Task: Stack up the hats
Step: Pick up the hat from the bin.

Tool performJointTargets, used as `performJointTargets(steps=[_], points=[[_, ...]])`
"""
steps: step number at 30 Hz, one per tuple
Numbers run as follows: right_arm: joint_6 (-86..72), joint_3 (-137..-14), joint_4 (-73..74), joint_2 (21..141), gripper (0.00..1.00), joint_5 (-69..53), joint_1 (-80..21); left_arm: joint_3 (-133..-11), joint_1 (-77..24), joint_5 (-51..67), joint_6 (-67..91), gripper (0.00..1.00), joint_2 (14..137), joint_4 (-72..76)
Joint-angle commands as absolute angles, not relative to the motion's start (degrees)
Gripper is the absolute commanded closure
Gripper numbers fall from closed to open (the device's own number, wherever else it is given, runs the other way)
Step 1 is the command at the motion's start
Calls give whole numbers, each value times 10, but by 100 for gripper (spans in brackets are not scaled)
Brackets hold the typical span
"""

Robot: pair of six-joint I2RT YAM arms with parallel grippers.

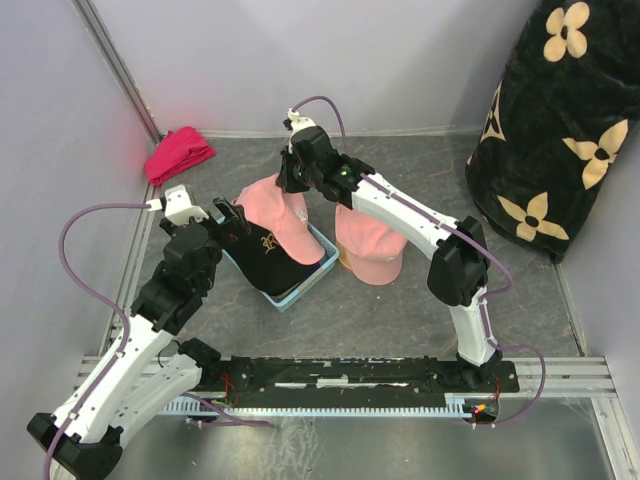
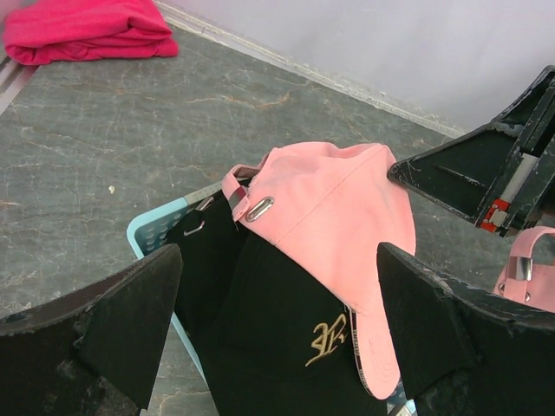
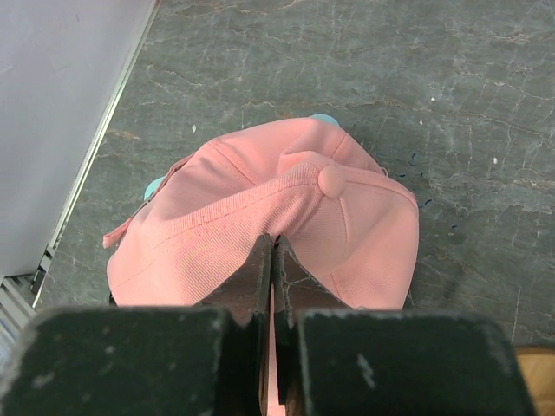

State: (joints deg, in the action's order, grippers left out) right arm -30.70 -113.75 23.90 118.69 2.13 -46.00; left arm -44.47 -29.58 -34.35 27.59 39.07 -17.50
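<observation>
1. Right gripper [image 3: 271,260] first: its two fingers are pressed together, pinching a fold of the light pink cap [image 3: 286,208] just behind the crown button.
2. From above, the right gripper [image 1: 288,182] sits at the far edge of that light pink cap [image 1: 280,215], with the arm reaching in from the right.
3. The pinched cap lies partly draped over a black cap [image 2: 286,347]. The pink brim runs down the black crown's right side, and the metal strap buckle faces the left wrist camera.
4. Over to the left gripper [image 2: 279,286]: its fingers [image 2: 113,321] are spread wide apart and hold nothing. They straddle the black cap with the gold embroidered logo, and whether they touch it is hard to tell.
5. In the overhead view the left gripper [image 1: 228,218] hangs at the left side of the black cap [image 1: 265,262].
6. Both caps sit in a light blue basket [image 1: 305,284]. Its perforated corner [image 2: 152,232] shows beside the black cap.
7. Just right of the basket, a second pink cap [image 1: 368,250] rests on a tan object, partly under the right arm's forearm.
8. Farther out, a red cloth bundle [image 1: 178,153] lies in the far-left corner, well apart from the caps.
9. A dark fabric with cream flowers [image 1: 560,130] stands at the far right.
</observation>
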Motion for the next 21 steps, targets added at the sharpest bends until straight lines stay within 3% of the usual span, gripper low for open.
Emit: performJointTargets(steps=[1, 21], points=[[-300, -1143, 216, 1181, 99, 14, -461, -441, -289, -343, 299, 1, 387, -157], [-235, -1103, 155, 1064, 99, 33, -485, -437, -279, -335, 308, 1, 390, -155]])
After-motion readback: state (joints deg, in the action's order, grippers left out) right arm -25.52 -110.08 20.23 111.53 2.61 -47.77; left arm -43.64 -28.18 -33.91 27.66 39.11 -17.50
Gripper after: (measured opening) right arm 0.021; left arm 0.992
